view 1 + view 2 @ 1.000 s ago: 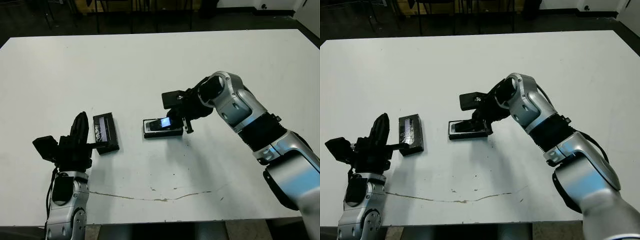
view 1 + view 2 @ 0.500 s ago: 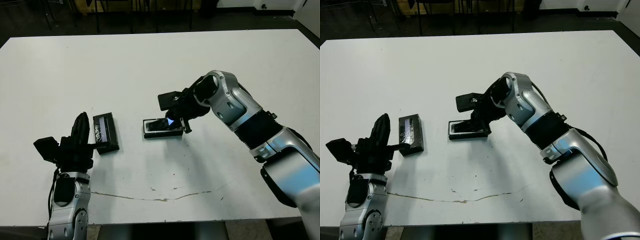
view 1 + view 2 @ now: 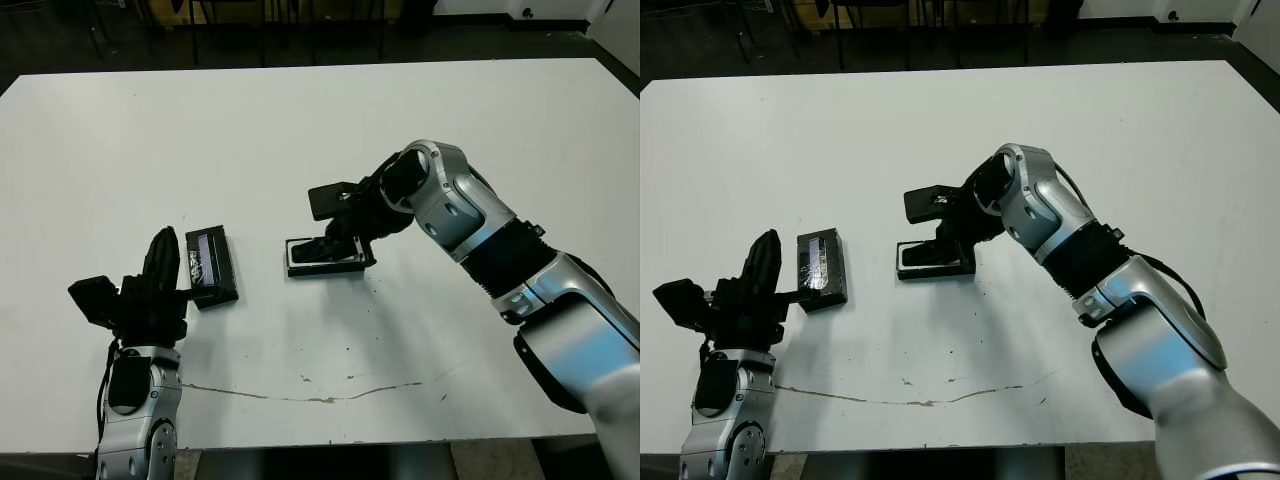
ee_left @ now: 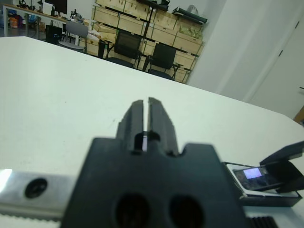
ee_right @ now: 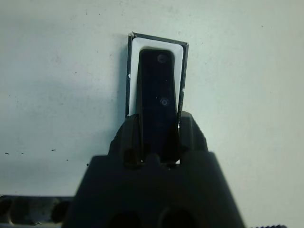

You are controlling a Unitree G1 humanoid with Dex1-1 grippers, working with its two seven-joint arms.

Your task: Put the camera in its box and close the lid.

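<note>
Lengthwise, the camera (image 5: 157, 102) lies along the box (image 5: 134, 46), gripped by right fingers (image 5: 189, 133); left fingers (image 4: 156, 116) narrow, empty.

Slim black camera (image 5: 157, 99) lies lengthwise inside white-lined black box (image 5: 134, 47) at table centre; black lid (image 3: 212, 265) with pale label flat, well apart to the left.

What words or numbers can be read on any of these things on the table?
None can be read.
Lid: its pale label panel carries marks, too small and blurred to read.
Camera: no legible writing; its lit screen shows no readable text.
Box: no writing visible.
</note>
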